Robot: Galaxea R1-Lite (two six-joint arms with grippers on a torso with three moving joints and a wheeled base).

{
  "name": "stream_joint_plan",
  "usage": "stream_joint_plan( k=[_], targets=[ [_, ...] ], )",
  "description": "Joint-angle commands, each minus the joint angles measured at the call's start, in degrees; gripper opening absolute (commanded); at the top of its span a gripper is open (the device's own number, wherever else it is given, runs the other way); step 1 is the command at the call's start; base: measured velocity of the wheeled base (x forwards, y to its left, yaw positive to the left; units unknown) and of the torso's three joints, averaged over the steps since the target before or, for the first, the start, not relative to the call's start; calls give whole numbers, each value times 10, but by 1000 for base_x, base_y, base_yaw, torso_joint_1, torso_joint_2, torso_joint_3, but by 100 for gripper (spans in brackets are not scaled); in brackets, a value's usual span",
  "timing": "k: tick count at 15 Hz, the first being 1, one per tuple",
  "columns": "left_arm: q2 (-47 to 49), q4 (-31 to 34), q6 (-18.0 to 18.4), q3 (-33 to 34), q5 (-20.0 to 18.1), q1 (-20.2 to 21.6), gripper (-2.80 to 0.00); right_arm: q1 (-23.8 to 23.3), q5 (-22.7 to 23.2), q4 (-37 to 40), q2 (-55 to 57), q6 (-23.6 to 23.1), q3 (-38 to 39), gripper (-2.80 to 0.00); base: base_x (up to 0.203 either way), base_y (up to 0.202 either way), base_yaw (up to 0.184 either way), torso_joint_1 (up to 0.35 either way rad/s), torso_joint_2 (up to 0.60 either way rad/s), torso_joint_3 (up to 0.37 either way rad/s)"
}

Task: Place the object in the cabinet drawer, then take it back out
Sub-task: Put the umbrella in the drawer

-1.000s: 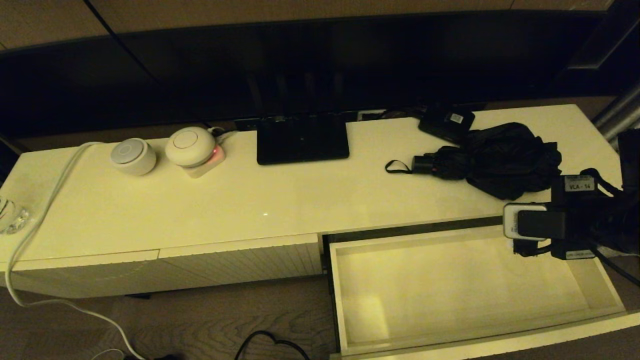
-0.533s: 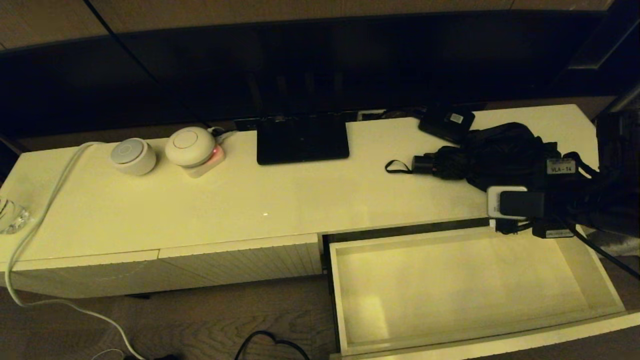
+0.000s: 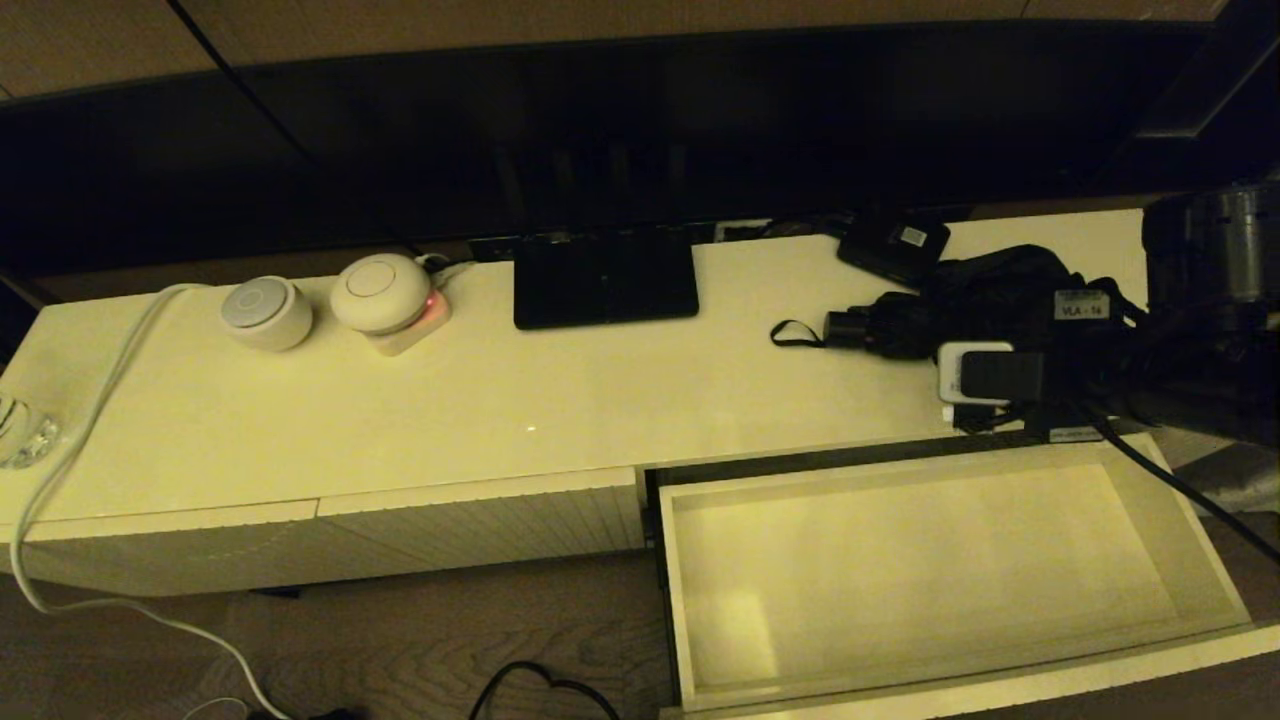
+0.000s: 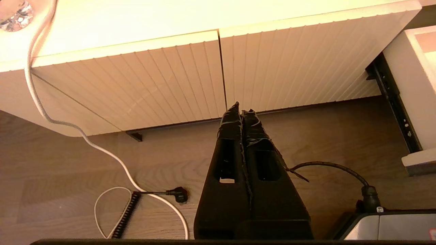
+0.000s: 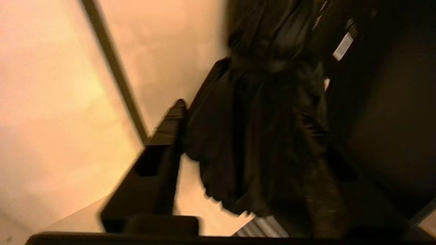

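The black folding umbrella (image 3: 985, 290) lies on the cabinet top at the right, its short handle and wrist loop (image 3: 795, 333) pointing left. My right arm (image 3: 1190, 330) reaches in from the right over its bunched fabric. In the right wrist view the right gripper (image 5: 245, 119) is open, its fingers (image 5: 163, 143) either side of the umbrella (image 5: 259, 136), with no grip on it. The cabinet drawer (image 3: 960, 688) stands pulled out below, empty. My left gripper (image 4: 241, 109) is shut and parked low above the floor, in front of the ribbed panels.
A small black box with a white label (image 3: 893, 243) sits just behind the umbrella. A flat black stand base (image 3: 603, 277) is at the middle back, two white round devices (image 3: 266, 312) and a white cable (image 3: 90, 420) at the left. A dark screen runs along the back.
My right arm has moved from above the drawer's back right corner, back and leftward, onto the umbrella. The umbrella, the drawer and the left arm have not moved.
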Motion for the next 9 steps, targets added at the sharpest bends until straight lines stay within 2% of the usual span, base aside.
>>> stream_joint_plan(
  k=[1,6,9],
  targets=[
    [0,0,1,2,0,0,-280,2,-1,1,35,-5,-31,0,0,0,0,0,0,0],
    [0,0,0,2,0,0,-280,1,-37,-1,105,45,-107,0,0,0,0,0,0,0],
    [0,0,0,2,0,0,-280,2,-37,-3,139,45,-138,0,0,0,0,0,0,0]
  ],
)
